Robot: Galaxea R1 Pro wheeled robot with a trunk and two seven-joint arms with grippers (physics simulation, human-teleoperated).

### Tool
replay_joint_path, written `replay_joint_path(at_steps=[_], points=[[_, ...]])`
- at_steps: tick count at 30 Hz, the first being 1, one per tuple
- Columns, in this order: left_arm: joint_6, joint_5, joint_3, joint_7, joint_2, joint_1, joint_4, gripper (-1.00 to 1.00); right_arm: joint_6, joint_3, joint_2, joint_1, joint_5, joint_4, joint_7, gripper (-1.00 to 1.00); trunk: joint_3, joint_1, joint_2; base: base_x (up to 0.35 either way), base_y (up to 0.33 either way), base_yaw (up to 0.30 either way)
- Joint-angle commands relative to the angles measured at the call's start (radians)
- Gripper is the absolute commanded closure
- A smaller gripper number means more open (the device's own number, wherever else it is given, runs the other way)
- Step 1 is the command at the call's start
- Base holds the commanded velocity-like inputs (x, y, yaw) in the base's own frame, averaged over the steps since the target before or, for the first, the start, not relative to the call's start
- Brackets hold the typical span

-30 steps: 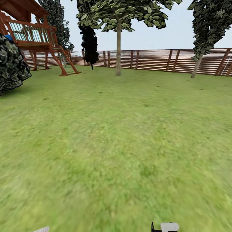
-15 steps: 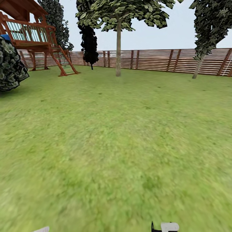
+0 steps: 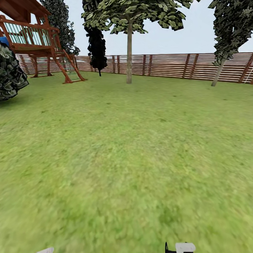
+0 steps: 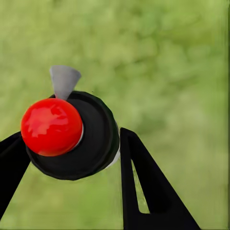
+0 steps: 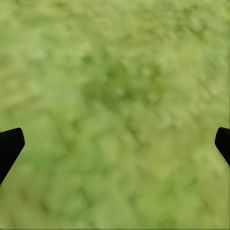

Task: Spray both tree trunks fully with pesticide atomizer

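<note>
Between left tool (image 4: 72, 158) fingers — seemingly gripped — pesticide atomizer (image 4: 72, 134)

Ground surface is a blurry green grass floor (image 3: 126, 158), continuous from the near edge of the head view to a brown horizontal-slat fence (image 3: 168, 65) at its far boundary. Standing directly on it: a pale straight tree trunk (image 3: 129, 52) at centre, a second, leaning trunk (image 3: 218, 73) at far right, and a red-brown wooden play tower (image 3: 38, 45) at far left. A dark leafy bush (image 3: 10, 75) sits at the left edge.
</note>
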Motion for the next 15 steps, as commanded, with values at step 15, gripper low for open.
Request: replay_joint_path(at_steps=[15], points=[[-0.005,0.006,0.0,-0.001,0.0,0.0,0.001,1.0,0.0,0.008,0.0,0.0,0.003,0.001,-0.01,-1.0,-0.001,0.0,0.0,0.339,0.0,0.0]])
